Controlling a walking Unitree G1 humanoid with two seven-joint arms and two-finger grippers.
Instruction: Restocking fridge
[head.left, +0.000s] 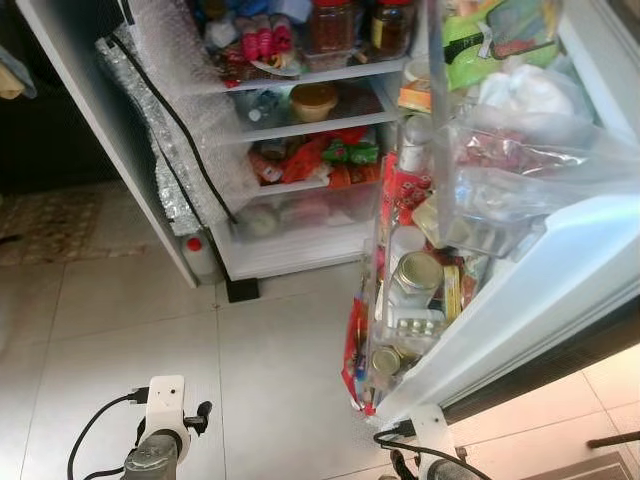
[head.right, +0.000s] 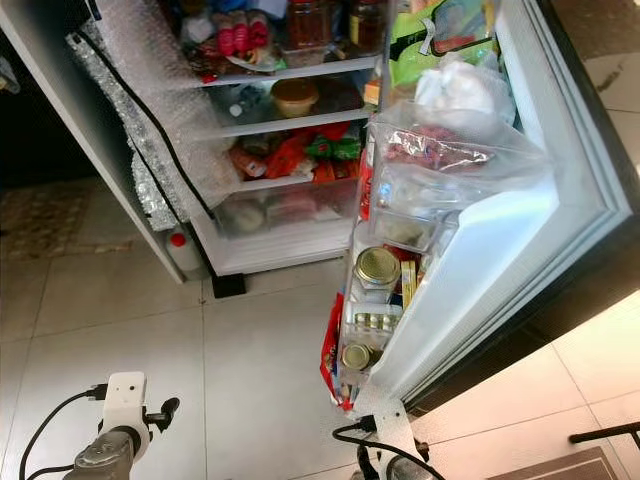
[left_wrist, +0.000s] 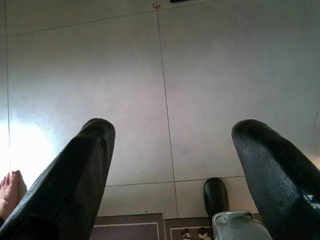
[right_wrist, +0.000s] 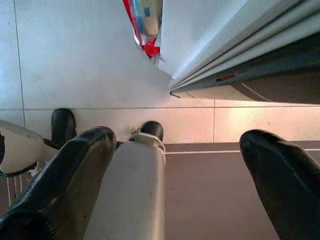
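Observation:
The fridge (head.left: 300, 130) stands open ahead, its shelves packed with jars, a tub and red and green packets. Its door (head.left: 560, 290) swings out on the right; the door bins (head.left: 415, 275) hold cans, bottles and clear bags. A red packet (head.left: 355, 350) hangs at the door's lower corner and also appears as the packet (right_wrist: 145, 20) in the right wrist view. My left arm (head.left: 160, 420) and right arm (head.left: 430, 440) hang low. The left gripper (left_wrist: 172, 130) is open over bare floor tiles. The right gripper (right_wrist: 177, 137) is open, pointing down beside the door's bottom edge.
Bubble wrap (head.left: 190, 110) and a black cable drape the fridge's left wall. A white bottle with a red cap (head.left: 198, 255) and a small black block (head.left: 242, 290) sit on the floor at its base. A patterned rug (head.left: 50, 225) lies left. A person's toes (left_wrist: 10, 187) appear nearby.

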